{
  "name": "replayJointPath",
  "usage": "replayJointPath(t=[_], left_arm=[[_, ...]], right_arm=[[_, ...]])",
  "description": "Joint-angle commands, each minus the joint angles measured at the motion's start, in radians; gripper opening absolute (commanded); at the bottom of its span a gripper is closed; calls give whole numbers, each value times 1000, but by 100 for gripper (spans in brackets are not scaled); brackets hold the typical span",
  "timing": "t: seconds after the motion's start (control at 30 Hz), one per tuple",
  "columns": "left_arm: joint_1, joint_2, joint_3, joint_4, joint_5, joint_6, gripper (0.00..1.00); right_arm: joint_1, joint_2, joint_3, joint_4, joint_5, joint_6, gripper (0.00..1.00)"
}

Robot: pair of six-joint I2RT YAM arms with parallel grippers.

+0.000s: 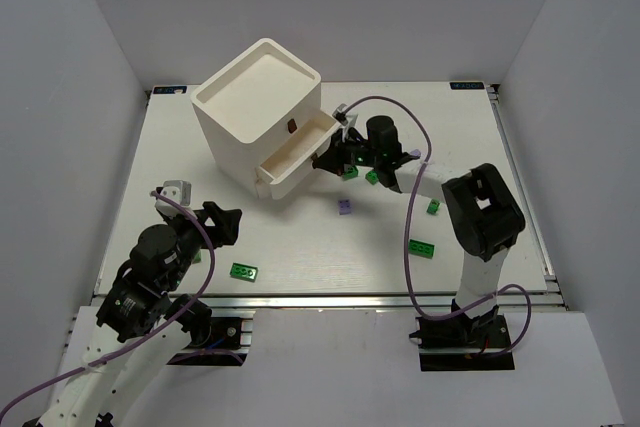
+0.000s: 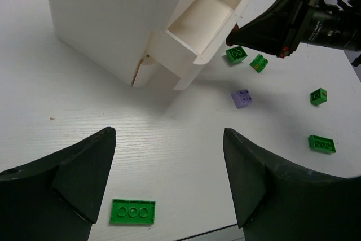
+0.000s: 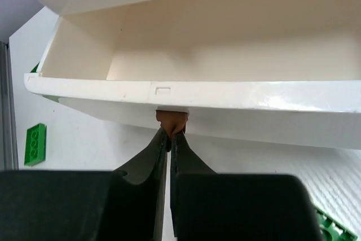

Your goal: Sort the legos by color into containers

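Watching the right pincer, pressed together on the drawer's brown handle, low centre of its wrist view. Only the handle's tip is nipped, so I reckon a tug could slip off, or drag the light cabinet. Left pincer hangs spread, holding nothing. The top view hides that pinch but shows legos scattered centre and right on the table; no lego shows in the drawer.
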Motion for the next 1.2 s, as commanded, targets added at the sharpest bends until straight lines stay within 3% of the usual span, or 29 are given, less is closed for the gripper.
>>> replayJointPath(t=[0.0, 0.1, 0.23, 0.43, 0.57, 0.7, 0.83, 0.9, 1.03, 1.07, 1.13, 1.17], left_arm=[[-6, 4, -9, 16, -2, -5, 86], [-6, 8, -9, 16, 1, -3, 86], [-6, 19, -7, 13, -1, -5, 86], [-6, 41, 0, 4, -11, -25, 87], [-6, 74, 29, -63, -54, -127, 84], [-6, 102, 23, -125, -21, -297, 68], [-6, 120, 28, -219, -21, -419, 52], [-6, 137, 61, -279, -51, -495, 50], [-6, 227, 132, -440, -169, -593, 58], [3, 279, 143, -459, -189, -610, 66], [16, 341, 186, -500, -229, -632, 69], [16, 405, 196, -514, -246, -664, 78]], right_arm=[[-10, -59, -53, 4, -40, -36, 0], [-13, -81, -73, -9, -44, -39, 2], [-19, -83, -44, -58, -57, -51, 39], [-19, -144, -51, -138, -63, -80, 66], [-34, -248, -97, -241, -41, -157, 71], [-56, -362, -125, -419, 5, -174, 76], [-79, -458, -113, -583, -93, -217, 80], [-80, -475, -70, -742, -144, -260, 81], [-85, -533, -33, -910, -219, -413, 79], [-89, -546, -51, -917, -245, -427, 78], [-102, -567, -59, -942, -273, -482, 75], [-102, -573, -47, -957, -296, -501, 74]])
